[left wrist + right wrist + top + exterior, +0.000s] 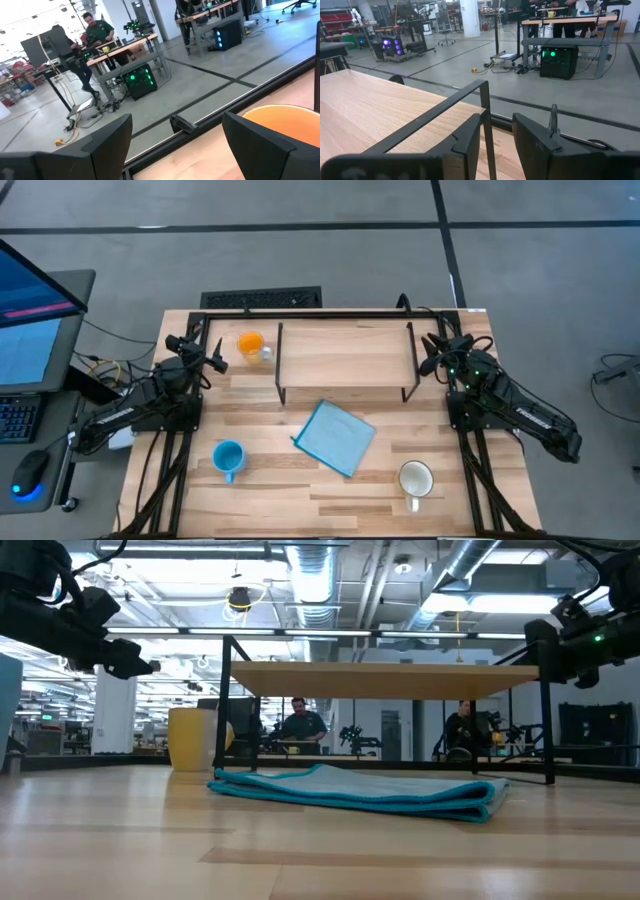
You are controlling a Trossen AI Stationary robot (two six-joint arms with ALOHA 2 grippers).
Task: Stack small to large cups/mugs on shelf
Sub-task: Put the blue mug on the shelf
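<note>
The orange mug (250, 343) stands on the worktop (260, 500) near its far left corner, just beside the left end of the shelf (345, 352), which carries nothing. It looks stiff, smooth and breakable, so I would grip the rim or wall firmly. The left gripper (212, 357) waits near it with jaws spread wide, holding nothing. The blue mug (228, 457) and the white mug (416, 479) stand near the front edge, with the blue cloth (335, 437) between them. The right gripper (432, 352) hovers at the shelf's right end, half open, empty.
</note>
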